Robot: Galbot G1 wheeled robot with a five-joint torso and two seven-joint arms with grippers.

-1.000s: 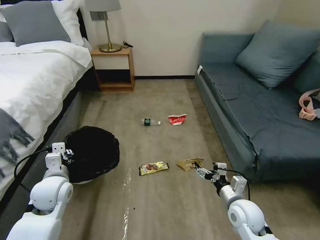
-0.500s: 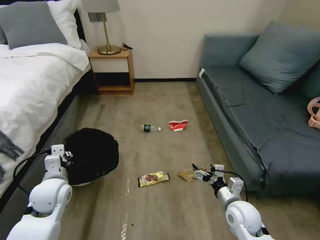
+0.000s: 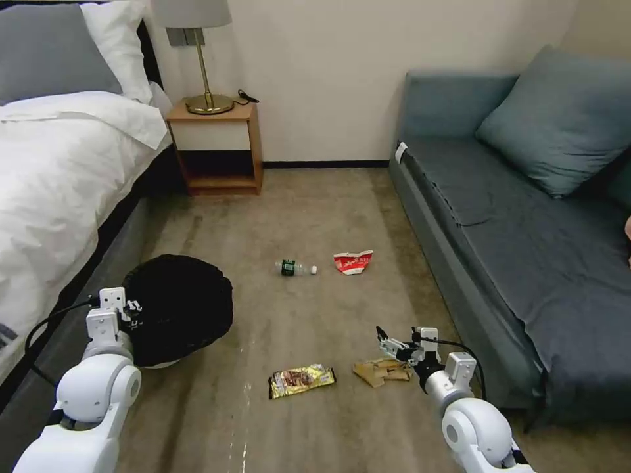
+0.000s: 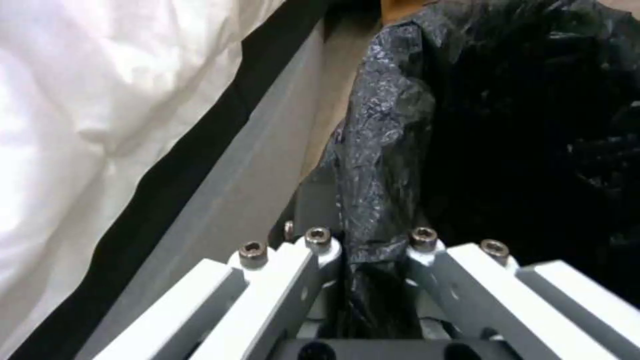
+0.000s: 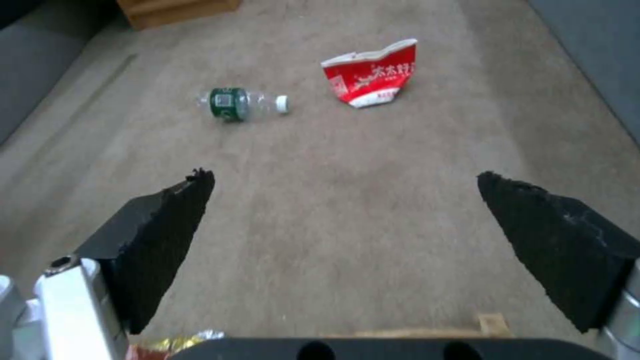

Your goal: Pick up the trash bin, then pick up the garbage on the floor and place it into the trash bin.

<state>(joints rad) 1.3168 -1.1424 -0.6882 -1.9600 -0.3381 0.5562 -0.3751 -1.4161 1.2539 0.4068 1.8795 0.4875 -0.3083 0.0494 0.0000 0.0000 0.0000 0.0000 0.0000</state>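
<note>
Holding the trash bin [image 3: 181, 309] by its rim, your left gripper [image 3: 133, 306] sits low at the left, beside the bed [image 3: 52, 171]. In the left wrist view its fingers [image 4: 320, 260] are closed on a fold of the crinkled black bag [image 4: 380, 165] draped over the rim, with the dark inside of the bin to one side and the grey bed frame [image 4: 227, 185] to the other. You can see a sliver of the bin's white body under the bag at its base in the head view.

Your right gripper [image 3: 388, 340] hovers low over the floor [image 3: 309, 217] on the right, near the sofa [image 3: 519, 223], with its black pads [image 5: 167, 235] spread wide and nothing between them. It is just above and beside the crumpled tan paper [image 3: 382, 372], which lies on the carpet; it does not touch the paper. The gold-brown snack wrapper [image 3: 302, 380] lies flat just to the left of the tan paper.

Farther ahead, in the middle of the floor, the clear bottle [image 3: 294, 267] with its green label lies on its side, white cap pointing toward the red-white carton [image 3: 353, 261], which lies close by it but apart. Both show beyond the open pads in the right wrist view: bottle [image 5: 239, 103], carton [image 5: 373, 75]. A nightstand [image 3: 213, 148] with a lamp [image 3: 197, 59] stands against the far wall
</note>
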